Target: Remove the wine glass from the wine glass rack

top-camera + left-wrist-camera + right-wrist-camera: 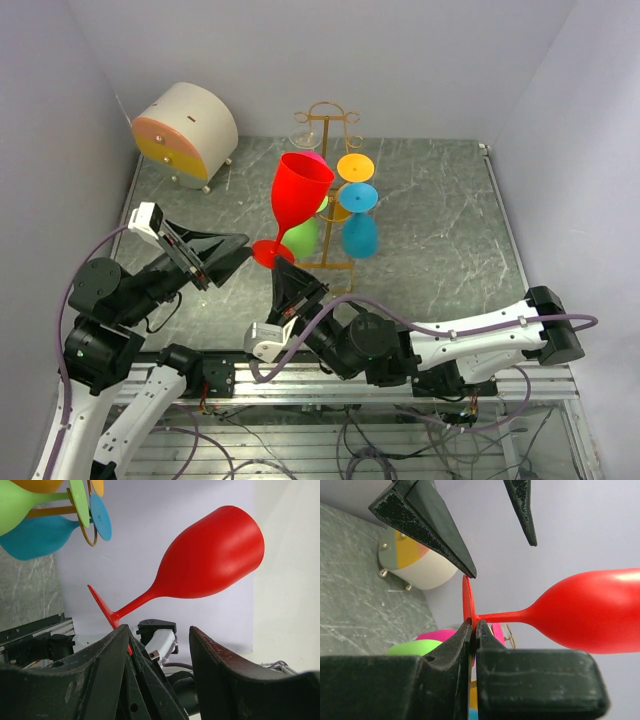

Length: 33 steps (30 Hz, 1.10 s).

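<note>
Grip first: the right end effector [474,627] is clenched on the rim of the flat foot [266,252] of the red wine glass [300,190], pinching that disc edge-on and holding the glass up in the air. The bowl tilts up and away toward the back wall. Just beside the foot, the left end effector [245,250] stands released, jaws spread with the foot's edge reaching in between them. One fingertip [465,567] looks very close to the foot's edge, though I cannot tell if it touches.

Further out, the red glass is clear of the wine glass rack [325,128], which stands behind it on the counter [430,230]. A green glass [303,238] and a blue glass [360,235] hang from the rack.

By my read the main job is done: the glass is off. What looks left is a handover or a set-down.
</note>
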Motion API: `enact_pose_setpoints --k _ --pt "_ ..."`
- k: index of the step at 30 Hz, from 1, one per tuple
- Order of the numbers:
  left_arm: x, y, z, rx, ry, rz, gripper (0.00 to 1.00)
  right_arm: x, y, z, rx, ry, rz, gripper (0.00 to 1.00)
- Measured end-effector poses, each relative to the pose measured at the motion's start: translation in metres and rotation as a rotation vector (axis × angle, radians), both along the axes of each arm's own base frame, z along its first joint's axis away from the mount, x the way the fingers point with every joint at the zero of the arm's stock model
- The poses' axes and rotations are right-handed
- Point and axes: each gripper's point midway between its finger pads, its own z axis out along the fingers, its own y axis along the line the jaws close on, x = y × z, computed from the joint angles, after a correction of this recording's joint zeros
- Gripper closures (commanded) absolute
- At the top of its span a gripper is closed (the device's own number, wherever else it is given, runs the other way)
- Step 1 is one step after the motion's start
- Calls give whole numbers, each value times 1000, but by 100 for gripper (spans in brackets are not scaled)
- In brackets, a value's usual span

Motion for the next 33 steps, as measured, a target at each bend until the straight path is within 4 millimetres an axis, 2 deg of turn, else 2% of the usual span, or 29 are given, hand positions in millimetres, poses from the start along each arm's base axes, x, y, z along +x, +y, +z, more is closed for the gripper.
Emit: enact_pose_setpoints --k 7,14,26,30,32,33 --pt "-5 2 5 1 -7 0 38 0 -1 6 9 -59 -16 100" --pt "-5 2 -3 21 18 -2 38 0 -6 23 59 -96 -26 100" --pt "3 -2 -14 36 53 -8 38 -3 -1 18 48 -101 7 100" --pt "6 -4 -18 39 61 -11 44 -5 2 17 47 -100 24 100" --pt "8 -5 -19 40 65 -14 52 -6 3 16 47 -99 31 100" --pt "8 -6 -19 40 67 -15 60 -6 4 16 46 -98 35 100"
